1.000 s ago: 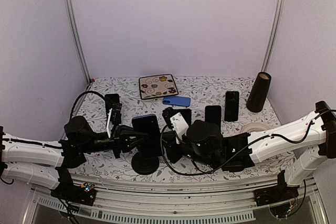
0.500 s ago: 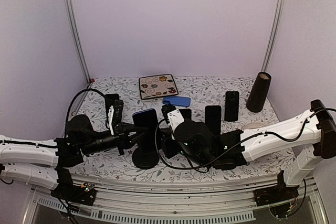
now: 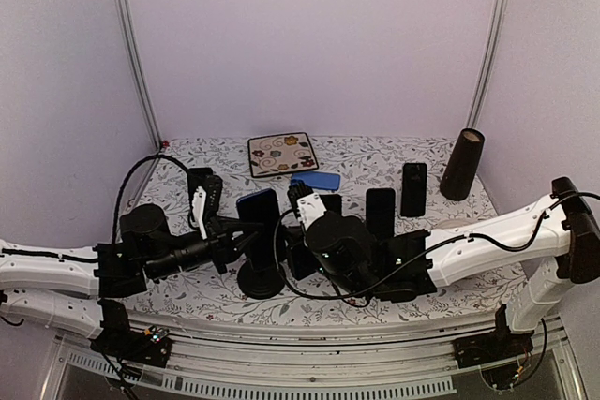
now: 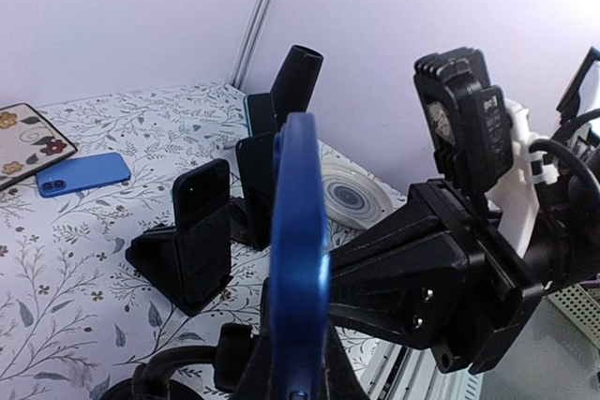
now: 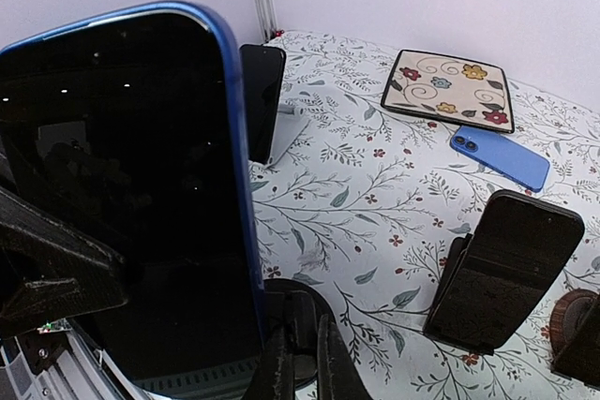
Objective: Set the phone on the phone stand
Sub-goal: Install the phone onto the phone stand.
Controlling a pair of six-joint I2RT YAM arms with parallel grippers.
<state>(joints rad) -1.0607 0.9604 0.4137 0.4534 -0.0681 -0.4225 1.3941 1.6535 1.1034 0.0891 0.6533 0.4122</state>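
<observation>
Flowery cloth (image 3: 394, 158) covers the table; over it, the left gripper (image 3: 228, 236) is almost closed, pinching the thin phone (image 3: 260, 217), likely to hold it upright right above the phone stand (image 3: 261, 281); the right gripper (image 5: 300, 367) is closed, its tips up by the phone, maybe to steady it.

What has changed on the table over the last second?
The blue-edged dark phone and the round black stand shifted away from the near edge, with left gripper and right gripper following. The flat blue phone, patterned tile and propped dark phones stayed put.
</observation>
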